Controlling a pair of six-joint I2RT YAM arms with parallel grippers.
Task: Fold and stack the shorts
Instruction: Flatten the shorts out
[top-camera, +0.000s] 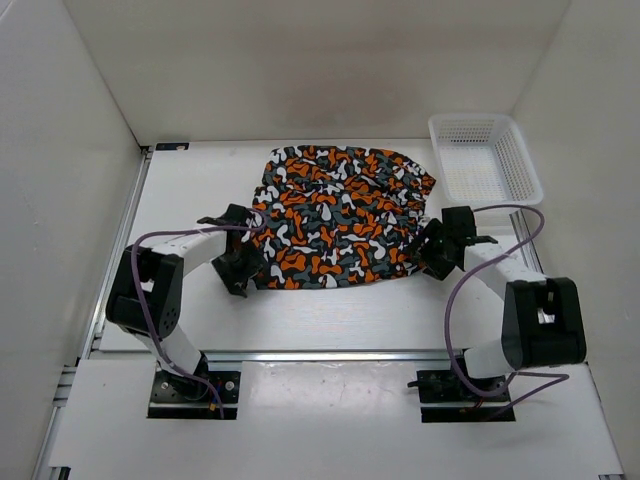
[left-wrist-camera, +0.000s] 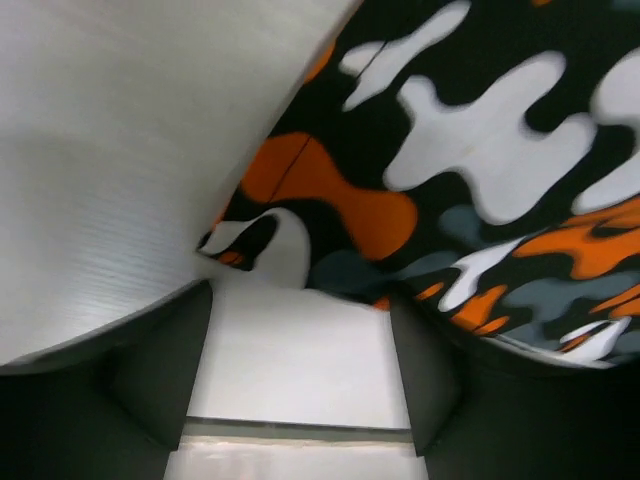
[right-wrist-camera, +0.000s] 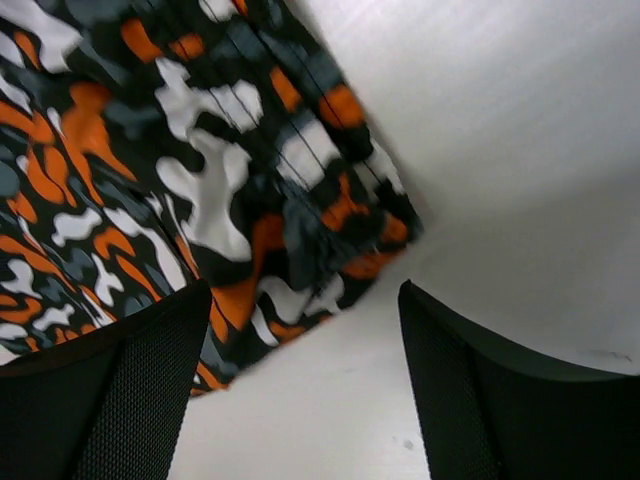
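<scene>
Both arm bases stand bolted at the near edge of the surface (top-camera: 310, 315), on the near side of the shorts (top-camera: 335, 215). A purple cable loops along each arm.

Left claw (top-camera: 240, 246): sits low at the near-left corner of the shorts. In the left wrist view the claw (left-wrist-camera: 300, 370) is spread wide, with only bare surface between its fingers (left-wrist-camera: 150, 385). The corner of the shorts (left-wrist-camera: 480, 180) lies just beyond the fingertips, and a small piece of hem is turned over there. The fabric is not gripped.

Right claw (top-camera: 432, 248): sits low at the near-right corner of the shorts. In the right wrist view this claw (right-wrist-camera: 300, 385) is also spread wide, with bare surface between its fingers (right-wrist-camera: 490, 390). The corner of the shorts (right-wrist-camera: 180, 170) reaches toward the right finger in that view. Whether it touches the finger cannot be told. Nothing is held.

Shorts: one piece of orange, black, grey and white camouflage cloth lies spread out on the surface between the two claws. The near edge runs fairly straight from claw to claw. The far edge is rumpled and uneven, and the far-right corner bulges outward.

White mesh basket (top-camera: 525, 165): stands upright just beyond the far-right corner of the shorts. Contact between the two cannot be confirmed.

White panels enclose the surface to the left, to the right and beyond the shorts.
</scene>
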